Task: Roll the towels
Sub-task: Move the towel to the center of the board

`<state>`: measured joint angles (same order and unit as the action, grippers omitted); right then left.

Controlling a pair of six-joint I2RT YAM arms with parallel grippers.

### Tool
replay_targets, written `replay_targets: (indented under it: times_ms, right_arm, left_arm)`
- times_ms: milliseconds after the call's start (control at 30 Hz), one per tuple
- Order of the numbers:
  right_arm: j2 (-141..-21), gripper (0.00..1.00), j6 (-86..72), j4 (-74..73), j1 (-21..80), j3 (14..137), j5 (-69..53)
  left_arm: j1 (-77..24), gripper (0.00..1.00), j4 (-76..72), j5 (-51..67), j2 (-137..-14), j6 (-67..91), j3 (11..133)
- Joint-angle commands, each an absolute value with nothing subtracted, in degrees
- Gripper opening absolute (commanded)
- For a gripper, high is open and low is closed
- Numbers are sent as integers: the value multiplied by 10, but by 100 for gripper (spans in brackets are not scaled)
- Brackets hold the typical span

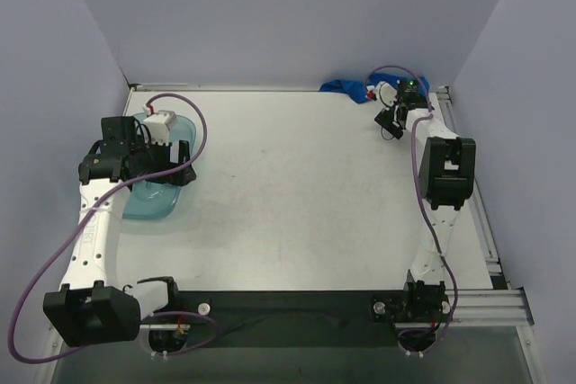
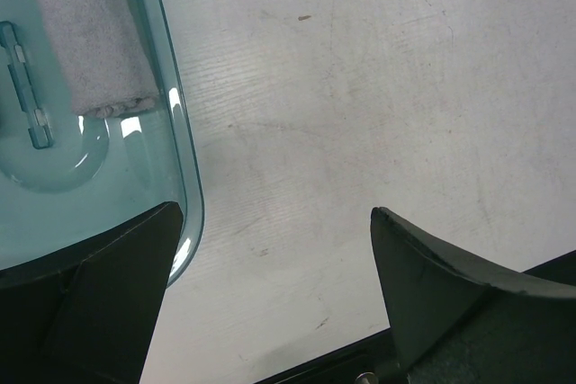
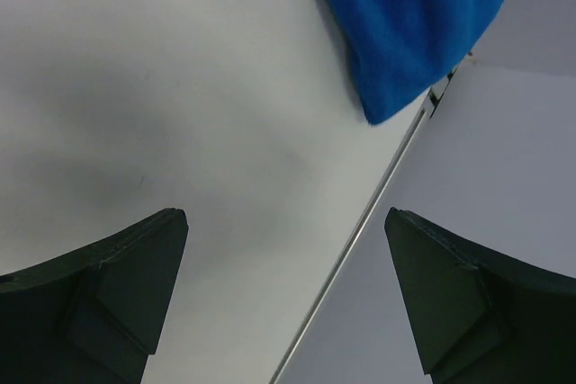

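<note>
So the biggest thing is the box itself: plain grey-lavender walls (image 1: 288, 15) close in on three sides, and the white table (image 1: 297, 204) fills the floor of it, matte with a few faint scuffs and smudges. The left arm (image 1: 94, 231) leans out to 9 o'clock and the right arm (image 1: 441, 177) stretches up to about 1 o'clock, which I read as each one going after its own cloth. At 9 o'clock sits a see-through teal tray (image 1: 144, 204), and the wrist view shows a pale towel (image 2: 85, 33) lying inside it (whitish grey through the tint, can't swear to the colour), so my guess is the tray is a pickup or drop-off bin. The blue towel (image 1: 345, 87) is bunched against the back wall at 1 o'clock, just beside the right arm's wrist. It's neither spread flat nor rolled, so rolling hasn't started as far as I can judge, and it'd probably need dragging out to the middle first. The left gripper (image 2: 274, 213) is spread wide and empty, hovering over the tray's rim with bare table between the fingers. The right gripper (image 3: 286, 213) is wide and empty too, with the towel's corner ahead at 1 o'clock in its own view, near the table edge.
</note>
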<state>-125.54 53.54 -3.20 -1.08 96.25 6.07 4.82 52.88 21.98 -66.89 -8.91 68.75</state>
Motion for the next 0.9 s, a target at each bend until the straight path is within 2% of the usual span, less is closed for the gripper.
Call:
replay_targets:
  times_ms: [0, 200, 433, 633, 733, 767, 867]
  right_arm:
    - [-1298, 100, 627, 104, -15, 1019, 77]
    - [-1387, 100, 692, 181, -32, 1086, 20]
    - [-1498, 100, 774, 188, -56, 1188, -53]
    - [-1578, 85, 831, 166, -71, 1273, -82]
    - [-1589, 63, 850, 157, -74, 1281, -93]
    - [-1588, 38, 850, 143, -72, 1279, -91]
    - [-1564, 0, 843, 137, -70, 1242, -87]
  left_arm:
    - [46, 97, 504, 237, -675, -82, 713]
    - [47, 97, 497, 214, -696, -72, 712]
    - [47, 97, 490, 222, -724, -59, 718]
    - [47, 97, 489, 233, -742, -49, 727]
    - [47, 97, 489, 227, -748, -47, 732]
    - [47, 97, 489, 225, -748, -47, 733]
    - [47, 97, 489, 219, -743, -45, 737]
